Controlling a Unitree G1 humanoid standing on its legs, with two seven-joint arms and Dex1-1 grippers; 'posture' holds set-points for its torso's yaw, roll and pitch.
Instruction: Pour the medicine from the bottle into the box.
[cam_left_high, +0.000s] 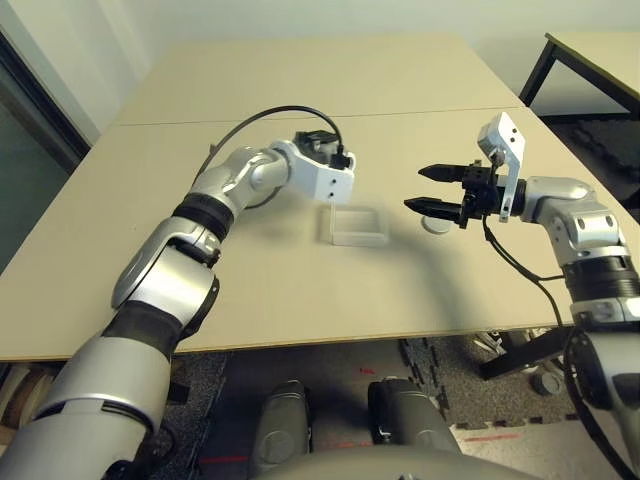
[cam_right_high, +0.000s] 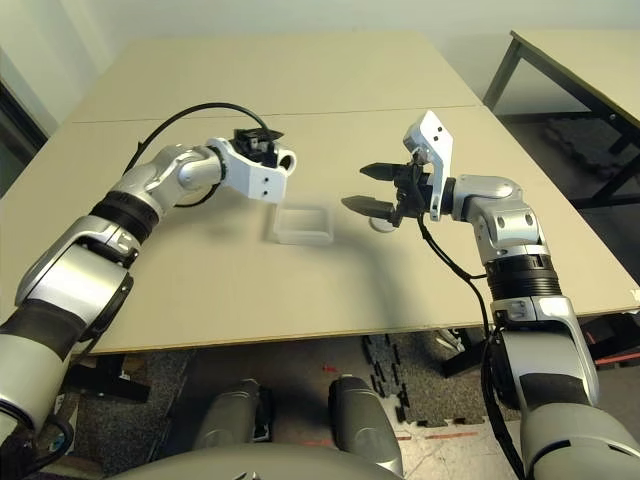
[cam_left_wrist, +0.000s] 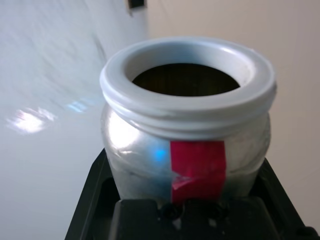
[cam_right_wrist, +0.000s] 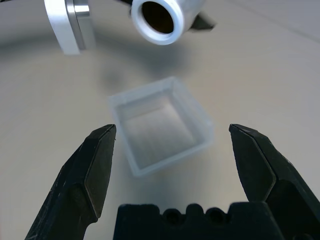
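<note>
Your left gripper (cam_left_wrist: 187, 212) is clamped on the bottle (cam_left_wrist: 187, 145), its black fingers (cam_left_wrist: 92, 200) pressed against either side of the silver body just below the red mark on the label. The bottle is uncapped: the white threaded rim stands open and the inside is dark, with no medicine distinguishable in it. From the head camera the bottle is held above the table (cam_left_high: 300, 100), tipped close to level, its mouth facing toward 3 o'clock; the right wrist view looks straight into that open mouth (cam_right_wrist: 159, 17). The box (cam_left_high: 356, 226), a clear shallow square tray, sits flat on the table just below and toward 4 o'clock of the bottle, apart from it. You cannot tell whether any pellet lies in the box; its floor reads as plain clear plastic. Your right gripper (cam_left_high: 432, 190) is spread wide and holds nothing, its two black fingers (cam_right_wrist: 95, 170) pointing toward 9 o'clock at the box from above the table, near the box but not touching it. In the right wrist view the box lies between and beyond the two fingertips. A flat pale round cap (cam_left_high: 436, 224) lies on the table directly beneath the right gripper, at 3 o'clock of the box and well clear of its wall.
</note>
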